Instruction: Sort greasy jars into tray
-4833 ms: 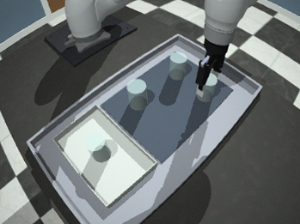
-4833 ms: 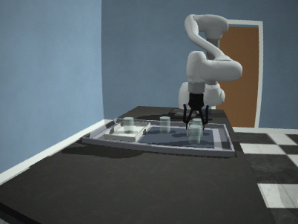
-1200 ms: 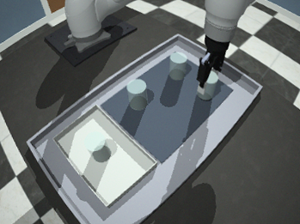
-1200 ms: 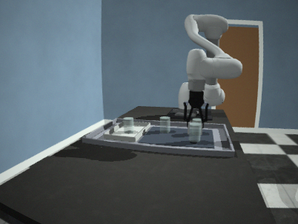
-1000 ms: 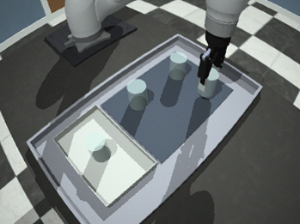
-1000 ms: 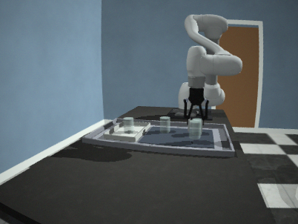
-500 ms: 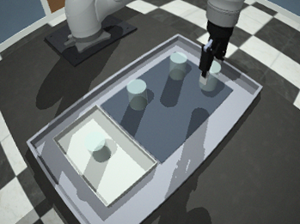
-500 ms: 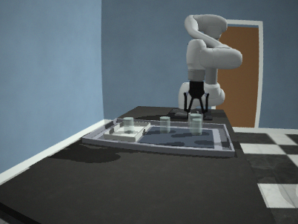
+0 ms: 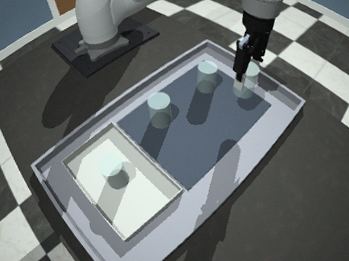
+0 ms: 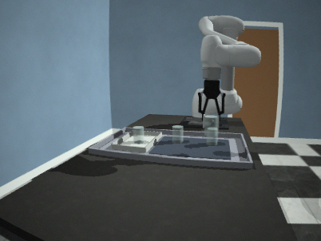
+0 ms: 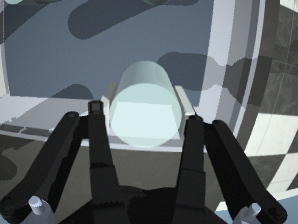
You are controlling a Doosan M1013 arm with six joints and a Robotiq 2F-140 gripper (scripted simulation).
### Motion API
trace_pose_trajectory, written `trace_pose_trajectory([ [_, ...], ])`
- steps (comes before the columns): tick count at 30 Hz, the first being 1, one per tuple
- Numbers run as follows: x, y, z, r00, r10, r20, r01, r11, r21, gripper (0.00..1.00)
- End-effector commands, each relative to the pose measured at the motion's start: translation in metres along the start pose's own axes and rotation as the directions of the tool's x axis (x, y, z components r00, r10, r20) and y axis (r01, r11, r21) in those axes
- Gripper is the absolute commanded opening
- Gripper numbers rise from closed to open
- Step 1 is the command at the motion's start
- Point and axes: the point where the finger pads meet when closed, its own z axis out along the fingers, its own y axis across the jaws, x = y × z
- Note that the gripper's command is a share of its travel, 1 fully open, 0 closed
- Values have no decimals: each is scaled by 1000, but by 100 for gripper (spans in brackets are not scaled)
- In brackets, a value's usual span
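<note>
My gripper (image 9: 247, 78) (image 10: 211, 116) (image 11: 145, 95) is shut on a glass jar (image 9: 250, 82) (image 10: 211, 121) (image 11: 145, 107). It holds this jar mouth down in the air, above the right part of the dark mat (image 9: 191, 153) (image 10: 180, 150) (image 11: 125, 45). A second jar (image 9: 208, 76) (image 10: 212, 136) stands on the mat near its back edge. A third jar (image 9: 160, 110) (image 10: 177, 134) stands on the mat near the tray. A fourth jar (image 9: 114, 172) (image 10: 138, 135) stands inside the cream tray (image 9: 147, 203) (image 10: 132, 148). Grease cannot be seen on any jar.
The tray stands directly left of the mat, in the top view. A raised grey rim (image 9: 300, 107) (image 10: 200, 160) runs around the steel table top with the mat and tray. The robot's base plate (image 9: 71, 53) lies behind this rim.
</note>
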Motion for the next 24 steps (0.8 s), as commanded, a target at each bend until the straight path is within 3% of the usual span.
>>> trace_pose_trajectory([
  [1,0,0,-7,1000,0,0,0,1000,0,0],
  [24,0,-10,-55,1000,0,0,0,1000,0,0],
])
